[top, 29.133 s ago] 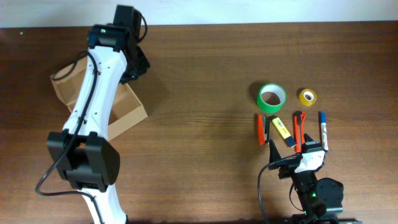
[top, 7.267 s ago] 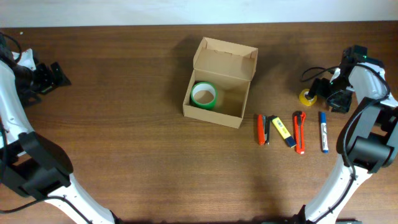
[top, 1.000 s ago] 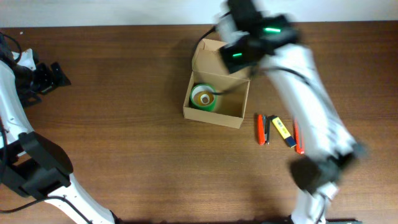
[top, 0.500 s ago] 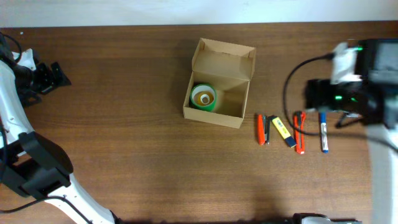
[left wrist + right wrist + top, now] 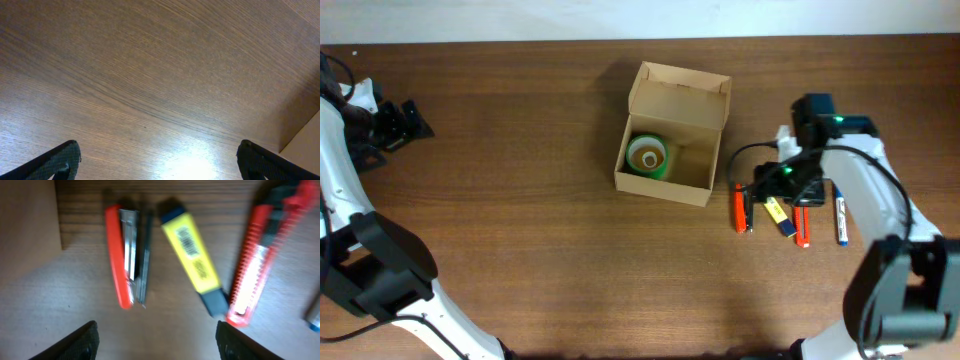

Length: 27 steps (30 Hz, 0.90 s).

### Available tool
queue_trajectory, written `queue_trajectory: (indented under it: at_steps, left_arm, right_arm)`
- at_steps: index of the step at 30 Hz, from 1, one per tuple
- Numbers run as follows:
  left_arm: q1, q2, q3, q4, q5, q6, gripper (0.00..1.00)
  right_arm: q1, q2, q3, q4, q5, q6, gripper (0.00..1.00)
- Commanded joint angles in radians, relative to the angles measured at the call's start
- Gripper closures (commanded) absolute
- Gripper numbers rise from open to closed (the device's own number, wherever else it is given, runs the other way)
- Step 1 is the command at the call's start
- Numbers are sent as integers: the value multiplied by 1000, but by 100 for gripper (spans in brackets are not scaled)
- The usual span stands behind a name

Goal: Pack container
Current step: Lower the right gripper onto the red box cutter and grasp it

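Spanning the whole overhead view, the brown wooden surface [image 5: 520, 250] carries everything. The container [image 5: 660, 186] sits slightly toward 12 o'clock from the middle, its lid flap folded back toward 12 o'clock and its top open. In its 9 o'clock half lies a green tape roll [image 5: 642, 172] with a smaller yellow roll [image 5: 647, 155] nested in its hole; the 3 o'clock half is bare.

The left end effector [image 5: 405, 120] is parked at the surface's 9 o'clock edge, its fingers wide apart over bare wood and holding nothing. The right end effector [image 5: 157, 337] hovers at the container's 4 o'clock, fingers also spread wide and empty, above a row of tools: a red utility knife [image 5: 255, 265], a blue marker [image 5: 839, 212], a yellow highlighter [image 5: 192, 260] and a red and silver tool [image 5: 120, 255].

The spread fingers bracket both the red and silver tool and the highlighter, which lie close together. Closing here could pinch two at once, or knock one askew and leave it harder to pick up. The red and silver tool also lies near the container's wall, so a finger descending on that side might clip the cardboard and shove the box.
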<state>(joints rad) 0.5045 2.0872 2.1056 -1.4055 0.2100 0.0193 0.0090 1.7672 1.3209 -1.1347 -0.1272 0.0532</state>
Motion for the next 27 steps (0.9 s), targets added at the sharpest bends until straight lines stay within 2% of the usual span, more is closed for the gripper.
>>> queue_trajectory:
  at_steps: [1, 11, 27]
  left_arm:
    - [2, -6, -5, 0, 11, 19, 0]
    - [2, -6, -5, 0, 11, 19, 0]
    - [2, -6, -5, 0, 11, 19, 1]
  right_arm:
    - [50, 38, -8, 24, -34, 14, 24]
    - [131, 109, -8, 69, 90, 121, 24]
    - [142, 211, -9, 103, 87, 192, 25]
